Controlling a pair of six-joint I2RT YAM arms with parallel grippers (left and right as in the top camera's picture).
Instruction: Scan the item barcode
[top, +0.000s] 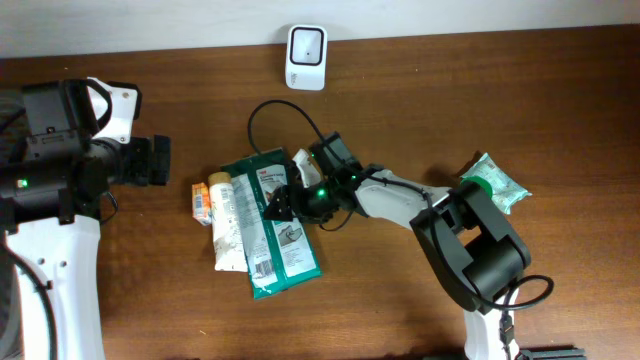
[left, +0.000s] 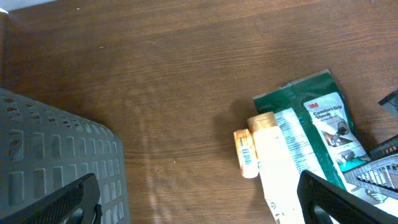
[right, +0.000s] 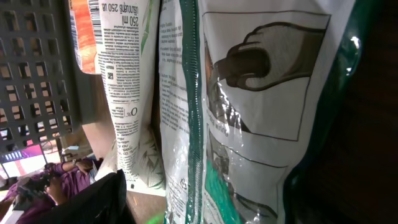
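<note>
A green-and-white glove packet (top: 283, 232) lies flat at the table's middle. A white tube (top: 230, 225) rests along its left edge, and a small orange box (top: 202, 200) lies left of the tube. My right gripper (top: 284, 203) is low over the packet's upper part, jaws spread. In the right wrist view the packet (right: 249, 112) fills the space between them, and one dark finger (right: 93, 202) stands apart from it on the left. My left gripper (top: 152, 160) hangs open over bare wood left of the items, nothing between its fingers (left: 339, 199). A white scanner (top: 305, 57) sits at the far edge.
A grey slotted basket (left: 56, 155) stands under the left arm, left of the items. Another green packet (top: 497, 183) lies at the right. A black cable (top: 268, 115) loops from the right wrist over the table behind the glove packet.
</note>
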